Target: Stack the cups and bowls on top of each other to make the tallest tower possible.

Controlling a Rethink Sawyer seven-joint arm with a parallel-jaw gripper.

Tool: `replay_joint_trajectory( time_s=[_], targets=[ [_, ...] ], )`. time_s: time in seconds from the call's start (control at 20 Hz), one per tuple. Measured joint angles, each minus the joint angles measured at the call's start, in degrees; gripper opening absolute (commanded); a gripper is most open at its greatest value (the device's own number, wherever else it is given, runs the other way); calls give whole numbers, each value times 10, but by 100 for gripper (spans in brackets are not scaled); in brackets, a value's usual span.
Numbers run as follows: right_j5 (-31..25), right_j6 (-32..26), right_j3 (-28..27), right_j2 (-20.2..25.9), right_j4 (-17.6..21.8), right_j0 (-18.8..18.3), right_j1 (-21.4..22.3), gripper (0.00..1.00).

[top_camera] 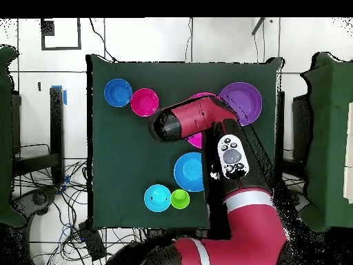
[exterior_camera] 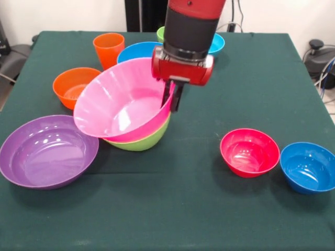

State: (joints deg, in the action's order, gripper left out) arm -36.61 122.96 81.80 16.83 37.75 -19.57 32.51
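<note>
Green cloth (exterior_camera: pixel 209 209) covers the table, where a purple bowl (exterior_camera: pixel 47 151) is seen at left. At centre, a tilted pink bowl (exterior_camera: pixel 123 102), nested in a lime bowl (exterior_camera: pixel 144 140), is gripped by its rim in the gripper (exterior_camera: pixel 175 98); red (exterior_camera: pixel 249 151) and blue (exterior_camera: pixel 308 167) bowls are set at right.

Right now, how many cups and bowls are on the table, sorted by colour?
Blue: 3 (large blue bowl, far small blue bowl, near small blue bowl)
Orange: 2 (orange bowl, orange cup)
Green: 2 (lime bowl, green cup)
Pink: 1 (pink bowl)
Purple: 1 (purple bowl)
Red: 1 (red bowl)
Total: 10
</note>
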Motion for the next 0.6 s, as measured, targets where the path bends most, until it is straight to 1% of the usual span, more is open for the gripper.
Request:
replay_joint_trajectory(
  time_s=[0.05, 0.1, 0.2, 0.35, 0.4, 0.45, 0.6],
  targets=[
    [-6, 0, 7, 2, -15, -2, 8, 0],
    [-7, 0, 9, 3, -19, -2, 10, 0],
    [-17, 0, 35, 24, -73, -21, 35, 0],
    [-30, 0, 62, 49, -127, -49, 62, 0],
    [-34, 0, 65, 51, -132, -52, 66, 0],
    [-58, 0, 73, 60, -154, -68, 84, 0],
    [-93, 0, 77, 67, -171, -83, 104, 0]
  ],
)
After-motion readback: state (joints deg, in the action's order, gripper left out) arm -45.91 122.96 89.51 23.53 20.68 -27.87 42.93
